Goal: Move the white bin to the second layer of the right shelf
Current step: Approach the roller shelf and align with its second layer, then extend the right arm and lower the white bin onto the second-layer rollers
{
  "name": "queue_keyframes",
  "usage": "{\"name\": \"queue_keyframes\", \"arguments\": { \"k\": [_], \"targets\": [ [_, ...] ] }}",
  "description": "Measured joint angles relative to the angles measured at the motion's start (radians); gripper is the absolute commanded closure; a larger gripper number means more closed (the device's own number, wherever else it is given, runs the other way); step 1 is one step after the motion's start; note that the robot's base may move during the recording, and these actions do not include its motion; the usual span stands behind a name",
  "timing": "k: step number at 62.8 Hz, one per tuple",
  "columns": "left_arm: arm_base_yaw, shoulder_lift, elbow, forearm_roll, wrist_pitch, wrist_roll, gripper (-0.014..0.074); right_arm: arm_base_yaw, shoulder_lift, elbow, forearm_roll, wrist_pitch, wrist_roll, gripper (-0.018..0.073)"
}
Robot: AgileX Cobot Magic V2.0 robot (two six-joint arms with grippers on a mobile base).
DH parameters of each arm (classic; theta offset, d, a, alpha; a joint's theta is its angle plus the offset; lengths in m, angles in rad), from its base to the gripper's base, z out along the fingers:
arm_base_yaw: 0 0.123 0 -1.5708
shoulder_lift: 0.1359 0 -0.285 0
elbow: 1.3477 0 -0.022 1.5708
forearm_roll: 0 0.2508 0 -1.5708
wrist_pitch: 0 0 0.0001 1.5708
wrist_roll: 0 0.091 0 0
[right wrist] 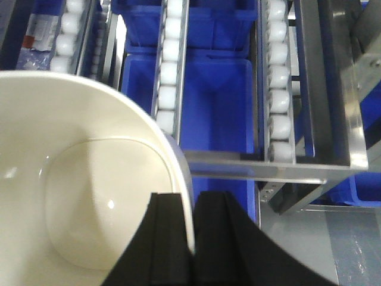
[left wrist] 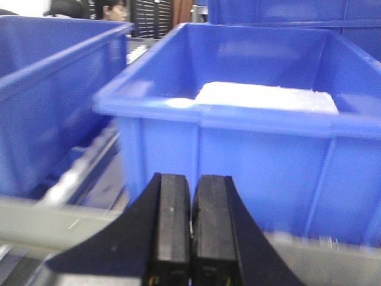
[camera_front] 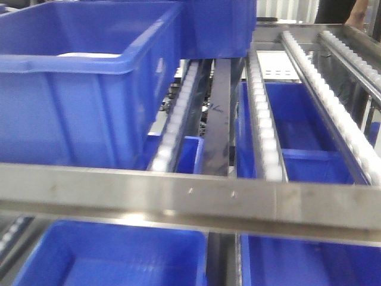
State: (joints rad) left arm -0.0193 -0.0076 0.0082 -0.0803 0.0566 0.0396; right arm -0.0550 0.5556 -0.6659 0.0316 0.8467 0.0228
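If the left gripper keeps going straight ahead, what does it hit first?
Probably the near wall of the blue crate dead ahead of the shut left gripper; depth is unclear.

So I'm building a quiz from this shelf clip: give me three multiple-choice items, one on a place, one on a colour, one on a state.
1. Where is the white bin?
A. in the right gripper
B. on the floor
C. inside a crate

2. What colour is the crate ahead of the left gripper?
A. green
B. blue
C. red

3. How do the left gripper's jaws stand?
A. wide open
B. shut on a crate
C. shut on nothing

Answers: 1 A, the pads pinch its rim above the roller lanes; 2 B, its walls are blue; 3 C, the pads meet with nothing between.
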Motion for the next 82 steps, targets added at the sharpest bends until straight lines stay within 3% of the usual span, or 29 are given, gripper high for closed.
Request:
{"name": "queue_keyframes", "arguments": {
  "k": [82],
  "targets": [
    [0.0,0.0,0.0,0.0,0.0,0.0,0.0512,0.0,0.0,0.0,0.011,-0.015,0.0,0.051]
  ]
}}
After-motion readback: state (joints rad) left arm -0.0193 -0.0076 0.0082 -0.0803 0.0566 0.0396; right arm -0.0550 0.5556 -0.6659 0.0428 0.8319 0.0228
